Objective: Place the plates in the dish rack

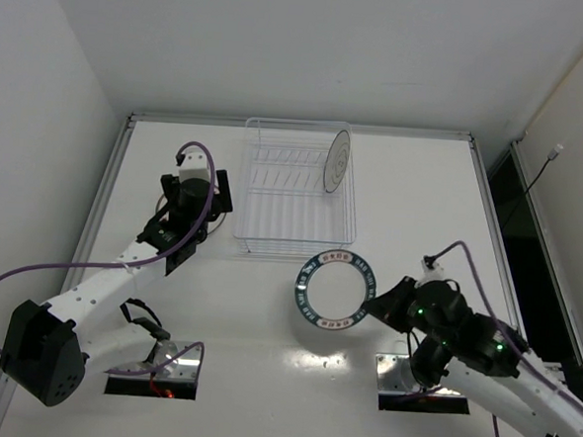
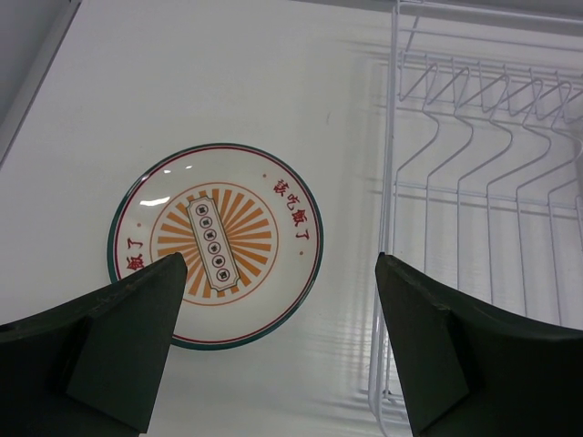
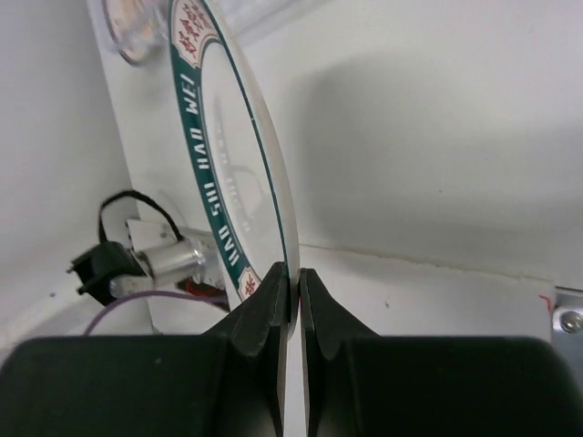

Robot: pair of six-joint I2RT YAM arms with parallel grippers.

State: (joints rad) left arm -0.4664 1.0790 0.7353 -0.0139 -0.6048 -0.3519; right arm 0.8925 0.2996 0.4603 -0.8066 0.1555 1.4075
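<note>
Robot lab cell, plain white walls (image 1: 312,41), white table (image 1: 421,197)

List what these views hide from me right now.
Orange plate: top view, hidden under left arm.
Teal plate: right wrist view, edge-on, top cut off.
Ringed plate: top view, its rack slot too small to tell.
Rack: left wrist view, cut off at right edge.
</note>
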